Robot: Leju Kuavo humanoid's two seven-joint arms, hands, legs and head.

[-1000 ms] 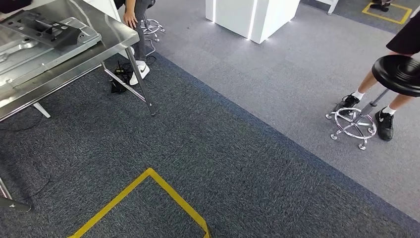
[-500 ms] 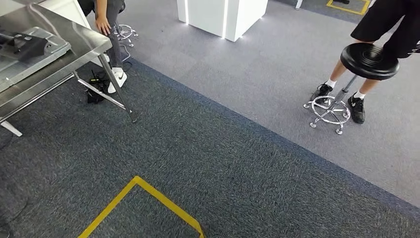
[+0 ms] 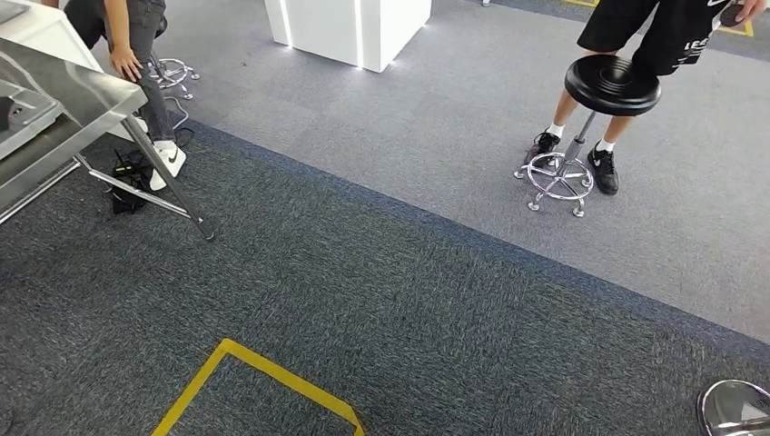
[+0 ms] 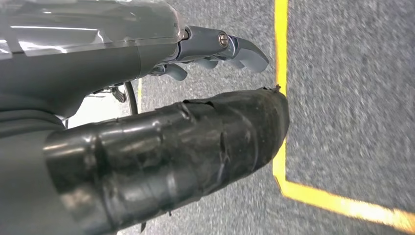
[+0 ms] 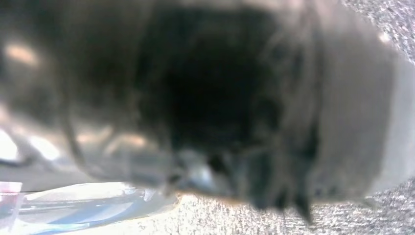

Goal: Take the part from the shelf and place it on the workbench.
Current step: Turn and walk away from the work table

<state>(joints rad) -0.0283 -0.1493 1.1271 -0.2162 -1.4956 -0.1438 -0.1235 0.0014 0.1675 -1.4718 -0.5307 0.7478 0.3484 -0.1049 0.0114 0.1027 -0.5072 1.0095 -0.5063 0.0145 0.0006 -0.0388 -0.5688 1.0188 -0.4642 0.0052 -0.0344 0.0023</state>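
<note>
- Grey carpet with yellow floor tape slides leftward across the head view; the robot is turning.
- Steel tabletop has slipped toward the edge, well away from the fingers.
- Left hand hangs loosely extended, holding nothing.
- Right hand is too blurred to tell.
- Shelf and part lie somewhere unseen; I'd judge fetching hasn't begun.

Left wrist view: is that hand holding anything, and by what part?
Nothing visible in the left hand: fingers extended over carpet and yellow tape line.
</note>
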